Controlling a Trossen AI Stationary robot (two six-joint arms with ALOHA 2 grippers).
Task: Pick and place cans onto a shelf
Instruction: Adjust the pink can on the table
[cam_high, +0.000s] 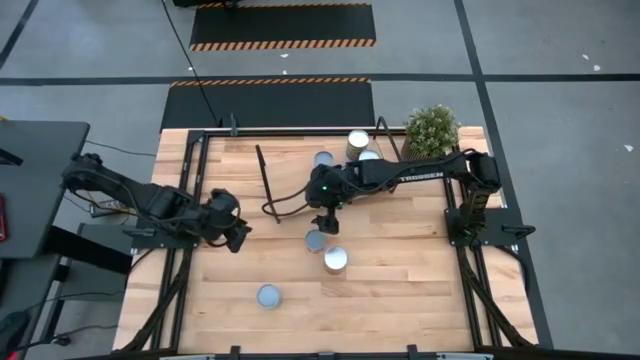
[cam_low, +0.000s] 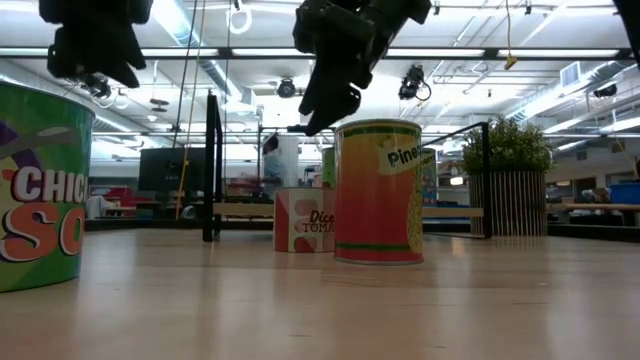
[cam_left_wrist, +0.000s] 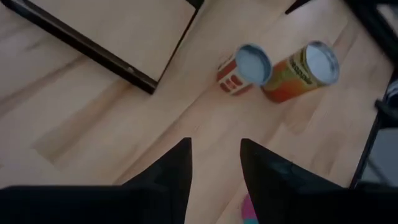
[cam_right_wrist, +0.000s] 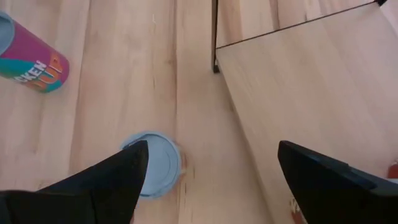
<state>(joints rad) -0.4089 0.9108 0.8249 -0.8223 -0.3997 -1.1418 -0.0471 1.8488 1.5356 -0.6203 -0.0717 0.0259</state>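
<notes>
Soup can: purple-sided soup can (cam_high: 268, 295), upright and alone near the front edge, well apart from both grippers.
Pineapple can: orange pineapple can (cam_high: 335, 260), upright, just behind and to the right of the soup can's row, and close beside the tomato can.
Tomato can: short, pale-blue-topped tomato can (cam_high: 316, 241), upright, long axis vertical. It looks like the pick in hand.
Right gripper: right gripper (cam_high: 325, 222) hangs above the table just behind the tomato can, fingers spread wide with nothing between them.
Key relation: in the right wrist view the can's blue top (cam_right_wrist: 152, 171) sits by one finger (cam_right_wrist: 118, 171) rather than midway in the gap. The fingers probably need to shift toward the front edge to centre on the can before they drop. They would straddle its round side from above.
Nearer arm: the right, clearly.
Left gripper: left gripper (cam_high: 237, 237) is raised at the table's left side, well apart from the tomato can, fingers apart and holding nothing. It appears to be moving.
Risk: the pineapple can stands so close that a wide finger may nudge it on descent.
Shelf: the shelf (cam_high: 230, 175) lies at the back middle. The back cans show on it.
Back cans: three more cans (cam_high: 357, 143) stand at the rear, under the right arm, beside a plant (cam_high: 432, 130).
</notes>
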